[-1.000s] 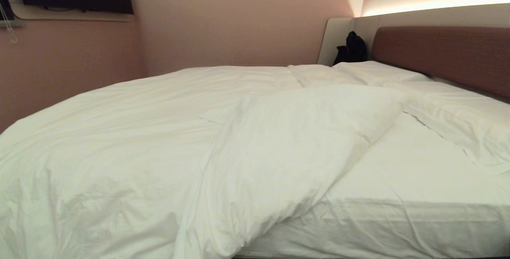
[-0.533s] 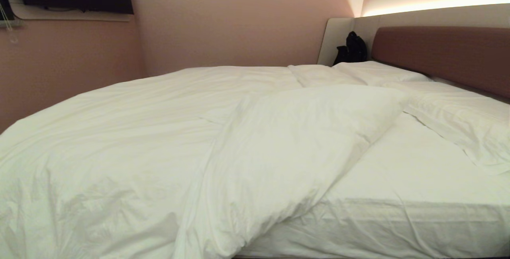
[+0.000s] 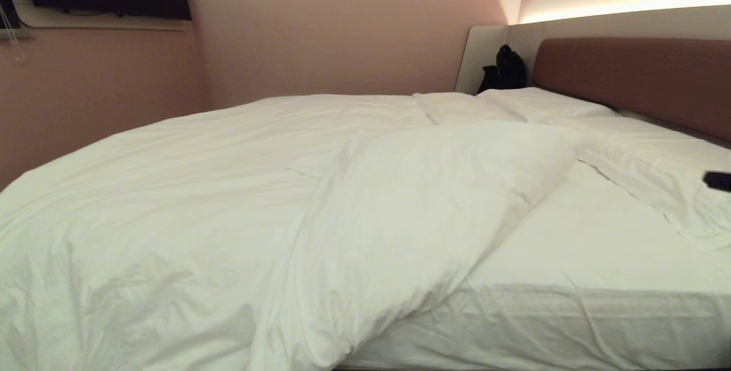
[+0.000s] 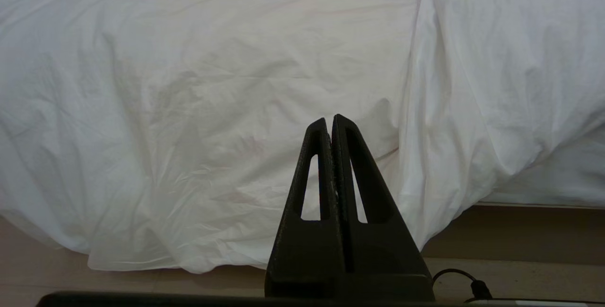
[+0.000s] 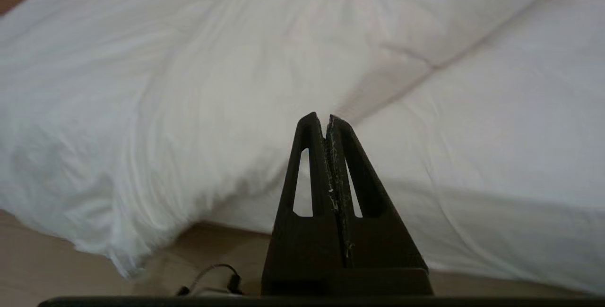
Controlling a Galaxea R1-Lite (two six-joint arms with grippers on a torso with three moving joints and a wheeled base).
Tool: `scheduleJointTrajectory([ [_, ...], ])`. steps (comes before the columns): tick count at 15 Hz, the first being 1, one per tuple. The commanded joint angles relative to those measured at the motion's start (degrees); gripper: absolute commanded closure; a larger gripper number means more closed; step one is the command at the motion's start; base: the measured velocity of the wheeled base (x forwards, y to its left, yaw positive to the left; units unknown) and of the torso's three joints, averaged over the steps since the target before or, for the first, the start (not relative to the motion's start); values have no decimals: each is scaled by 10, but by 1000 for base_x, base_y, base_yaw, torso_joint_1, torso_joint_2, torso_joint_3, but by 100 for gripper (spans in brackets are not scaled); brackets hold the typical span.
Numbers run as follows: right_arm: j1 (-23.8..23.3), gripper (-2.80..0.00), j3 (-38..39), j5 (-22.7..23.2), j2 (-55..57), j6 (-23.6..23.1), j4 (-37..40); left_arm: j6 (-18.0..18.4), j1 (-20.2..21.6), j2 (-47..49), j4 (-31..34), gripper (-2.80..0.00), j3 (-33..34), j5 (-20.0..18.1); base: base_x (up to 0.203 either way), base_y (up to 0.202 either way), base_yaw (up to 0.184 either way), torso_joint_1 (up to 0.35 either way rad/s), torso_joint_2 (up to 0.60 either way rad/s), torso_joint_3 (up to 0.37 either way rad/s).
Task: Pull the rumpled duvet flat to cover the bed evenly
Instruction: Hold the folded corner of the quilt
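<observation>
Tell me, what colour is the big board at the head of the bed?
Brown. The headboard shows best in the head view.

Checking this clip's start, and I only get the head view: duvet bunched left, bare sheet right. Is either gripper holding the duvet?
Observer: No. The left gripper is shut on nothing, facing the duvet where it drapes down.
Operator: And the right?
Observer: The right gripper is shut and empty too, pointing where the duvet's edge meets the sheet.
Operator: Does the duvet reach the floor?
Observer: Its hem hangs close to the floor; contact I cannot tell.
</observation>
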Motion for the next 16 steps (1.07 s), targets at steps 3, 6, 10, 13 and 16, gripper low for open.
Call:
scheduleJointTrajectory([
  [3, 58, 0, -236, -4, 363, 59, -35, 0, 1, 0, 0, 0, 0, 0, 0, 0, 0, 0, 0, 0],
  [6, 131, 0, -399, -25, 512, 82, 3, 0, 0, 0, 0, 0, 0, 0, 0, 0, 0, 0, 0, 0],
  [10, 196, 0, -565, -34, 637, 99, 117, 0, 0, 0, 0, 0, 0, 0, 0, 0, 0, 0, 0, 0],
  [13, 227, 0, -587, -36, 674, 93, 132, 0, 0, 0, 0, 0, 0, 0, 0, 0, 0, 0, 0, 0],
  [16, 241, 0, -584, -36, 689, 70, 134, 0, 0, 0, 0, 0, 0, 0, 0, 0, 0, 0, 0, 0],
])
